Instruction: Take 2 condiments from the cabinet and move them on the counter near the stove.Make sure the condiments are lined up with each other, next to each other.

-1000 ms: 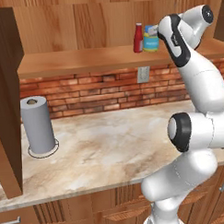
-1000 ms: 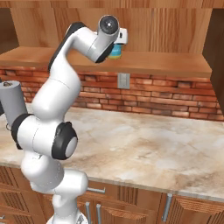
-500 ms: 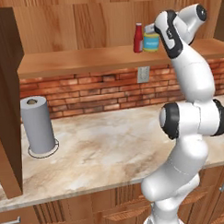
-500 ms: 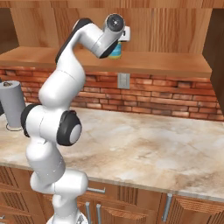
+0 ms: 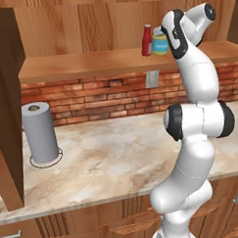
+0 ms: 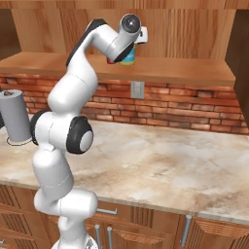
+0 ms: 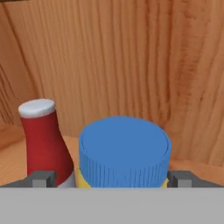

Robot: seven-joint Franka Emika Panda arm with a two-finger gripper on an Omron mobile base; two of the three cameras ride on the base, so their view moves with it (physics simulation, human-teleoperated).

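1. The arm reaches up to the cabinet (image 5: 104, 63). In the hand view the gripper (image 7: 114, 178) stands with its jaws wide apart, one fingertip (image 7: 43, 178) at 8 o'clock and the other at 4 o'clock of the jar (image 7: 124, 153); the blue lid sits between them. Whether the tips touch the jar cannot be told. Nothing is clamped.

2. The jar stands upright on the cabinet's plank shelf, near the back panel. The red bottle (image 7: 43, 140), with a pale cap, stands upright just beside it at its 9 o'clock; touching or apart cannot be told.

3. Left base view: bottle (image 5: 147, 40) and jar (image 5: 160, 43) stand close together toward the shelf's right part, set back from the front edge. Open shelf runs to their left; a thick side panel bounds the far left.

4. Right base view: the jar (image 6: 129, 57) is mostly hidden behind the wrist.

5. The counter (image 5: 123, 160) below is open marbled slab; a grey paper towel roll (image 5: 40, 133) stands upright at its left, well apart from the arm. A wall outlet (image 5: 152, 79) sits on the brick backsplash.

6. The jar's blue label band shows no readable writing; none is readable on the bottle.
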